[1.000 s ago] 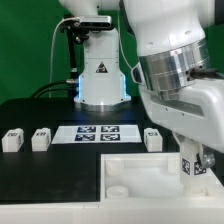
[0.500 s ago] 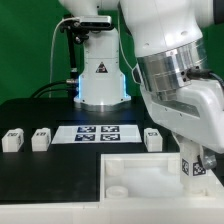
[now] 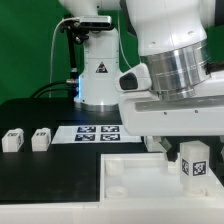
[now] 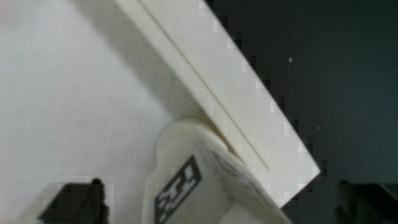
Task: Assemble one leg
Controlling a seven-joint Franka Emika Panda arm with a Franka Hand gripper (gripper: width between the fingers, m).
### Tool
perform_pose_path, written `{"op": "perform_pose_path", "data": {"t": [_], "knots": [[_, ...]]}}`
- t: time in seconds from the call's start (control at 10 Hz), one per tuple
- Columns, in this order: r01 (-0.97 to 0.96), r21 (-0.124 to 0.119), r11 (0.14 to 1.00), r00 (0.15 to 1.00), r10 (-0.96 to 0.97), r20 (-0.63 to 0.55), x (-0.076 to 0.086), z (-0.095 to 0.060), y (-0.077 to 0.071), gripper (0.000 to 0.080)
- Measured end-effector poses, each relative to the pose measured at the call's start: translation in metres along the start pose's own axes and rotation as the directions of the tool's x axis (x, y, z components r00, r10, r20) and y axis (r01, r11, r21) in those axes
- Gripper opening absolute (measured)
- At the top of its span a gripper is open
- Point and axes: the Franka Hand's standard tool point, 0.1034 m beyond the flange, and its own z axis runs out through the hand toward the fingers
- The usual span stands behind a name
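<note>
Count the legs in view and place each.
4: the leftmost leg and its neighbour leg on the table, exterior view's left; the third leg at the white panel's corner, right. The arm partly hides the fourth, on the table behind the gripper.

The arm [image 3: 165, 25] has glossy white shells, a ribbed silver wrist ring [image 3: 185, 68] and a triangle sticker [image 3: 100, 69] on its base [image 3: 100, 88].

Marker board [image 3: 96, 132] lay flat on the black table [image 3: 40, 172]. Large white panel [image 3: 145, 172] sat nearer the camera, with round corner sockets [image 3: 117, 188] showing.
</note>
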Motion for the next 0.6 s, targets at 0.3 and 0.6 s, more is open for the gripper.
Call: {"op": "perform_pose_path", "data": {"t": [0.3, 0.6], "knots": [[0.523, -0.126, 0.843, 0.849, -0.529, -0.015, -0.0033, -0.0006, -0.0116, 0.0649], [0.451, -0.115, 0.885, 0.889, -0.457, -0.024, -0.004, 0.0002, -0.0118, 0.054]]}}
